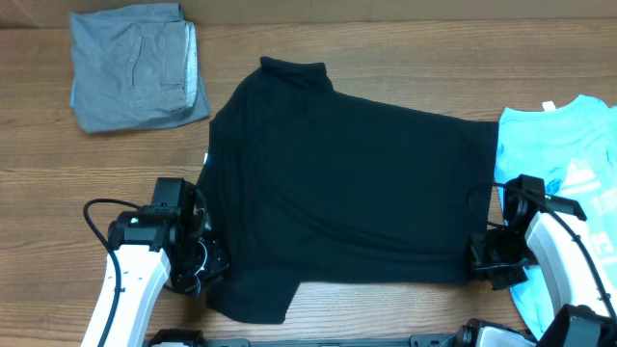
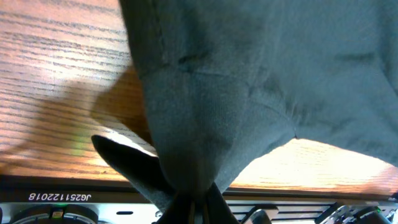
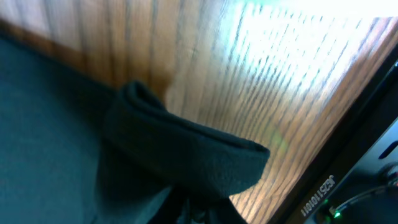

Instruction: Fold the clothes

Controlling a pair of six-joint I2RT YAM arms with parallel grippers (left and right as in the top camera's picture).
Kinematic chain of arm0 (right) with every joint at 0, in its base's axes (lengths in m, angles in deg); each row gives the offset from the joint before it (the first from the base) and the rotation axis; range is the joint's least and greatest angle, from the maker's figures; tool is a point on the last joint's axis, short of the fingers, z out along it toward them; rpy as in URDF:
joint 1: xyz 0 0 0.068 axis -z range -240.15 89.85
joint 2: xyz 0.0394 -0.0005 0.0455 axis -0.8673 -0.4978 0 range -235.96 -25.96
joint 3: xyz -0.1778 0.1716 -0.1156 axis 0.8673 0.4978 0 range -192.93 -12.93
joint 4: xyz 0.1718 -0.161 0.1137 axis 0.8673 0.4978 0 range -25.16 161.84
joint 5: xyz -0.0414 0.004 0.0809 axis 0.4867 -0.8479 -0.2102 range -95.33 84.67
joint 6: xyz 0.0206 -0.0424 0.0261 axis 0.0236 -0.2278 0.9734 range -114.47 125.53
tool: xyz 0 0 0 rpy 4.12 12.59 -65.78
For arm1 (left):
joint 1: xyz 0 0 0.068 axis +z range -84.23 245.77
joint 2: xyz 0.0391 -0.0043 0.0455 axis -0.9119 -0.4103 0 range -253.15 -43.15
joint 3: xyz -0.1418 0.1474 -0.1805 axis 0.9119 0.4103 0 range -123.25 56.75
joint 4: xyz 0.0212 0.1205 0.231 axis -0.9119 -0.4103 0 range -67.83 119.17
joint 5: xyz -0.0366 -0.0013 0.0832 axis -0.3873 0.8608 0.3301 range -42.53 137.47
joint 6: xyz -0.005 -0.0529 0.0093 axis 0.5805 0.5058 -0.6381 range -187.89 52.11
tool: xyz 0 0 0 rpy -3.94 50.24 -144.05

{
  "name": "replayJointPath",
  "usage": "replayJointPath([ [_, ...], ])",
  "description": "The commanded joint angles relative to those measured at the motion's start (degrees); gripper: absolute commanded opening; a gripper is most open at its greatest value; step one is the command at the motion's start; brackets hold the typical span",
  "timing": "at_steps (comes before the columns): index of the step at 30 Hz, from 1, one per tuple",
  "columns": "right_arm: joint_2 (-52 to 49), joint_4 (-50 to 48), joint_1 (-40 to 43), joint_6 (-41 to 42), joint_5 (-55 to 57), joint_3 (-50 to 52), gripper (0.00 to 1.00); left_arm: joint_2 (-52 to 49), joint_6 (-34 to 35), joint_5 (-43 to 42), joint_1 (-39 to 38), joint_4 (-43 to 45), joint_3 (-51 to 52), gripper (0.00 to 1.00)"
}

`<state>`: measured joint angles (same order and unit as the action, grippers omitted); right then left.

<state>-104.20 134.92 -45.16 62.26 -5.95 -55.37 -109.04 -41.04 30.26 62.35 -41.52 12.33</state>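
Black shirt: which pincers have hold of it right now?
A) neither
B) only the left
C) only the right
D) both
D: in the wrist views, the left pincer and the right pincer each have the black shirt pinched between their fingers, at opposite ends of its near edge.

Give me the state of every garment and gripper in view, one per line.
black shirt: spread out, both near corners pinched.
gray garment: folded, set aside.
light blue shirt: lying flat, partly out of view.
left gripper: shut on black shirt.
right gripper: shut on black shirt.
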Motion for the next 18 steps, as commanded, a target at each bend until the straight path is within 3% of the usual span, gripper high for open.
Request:
replayJointPath([
  [1, 1.1, 0.1, 0.2, -1.5, 2.5, -1.7, 0.37, 0.8, 0.3, -0.8, -0.5, 0.4, -1.8, 0.04],
  [3, 1.1, 0.1, 0.2, -1.4, 2.5, -1.4, 0.41, 0.8, 0.3, -0.8, -0.5, 0.7, -1.8, 0.04],
  [5, 1.1, 0.1, 0.2, -1.4, 2.5, -1.0, 0.31, 0.8, 0.3, -0.8, -0.5, 0.9, -1.8, 0.04],
  [7, 1.1, 0.1, 0.2, -1.4, 2.4, -0.6, 0.27, 0.8, 0.3, -0.8, -0.5, 0.9, -1.8, 0.04],
  [9, 1.1, 0.1, 0.2, -1.4, 2.5, -0.3, 0.30, 0.8, 0.1, -0.7, -0.5, 0.9, -1.8, 0.04],
  [11, 1.1, 0.1, 0.1, -1.4, 2.3, -0.1, 0.40, 0.8, 0.0, -0.6, -0.5, 1.0, -1.8, 0.04],
  [18, 1.1, -5.2, 0.2, -1.0, -0.3, 3.5, 0.41, 0.8, -0.1, -0.6, -0.5, 1.9, -1.8, 0.04],
])
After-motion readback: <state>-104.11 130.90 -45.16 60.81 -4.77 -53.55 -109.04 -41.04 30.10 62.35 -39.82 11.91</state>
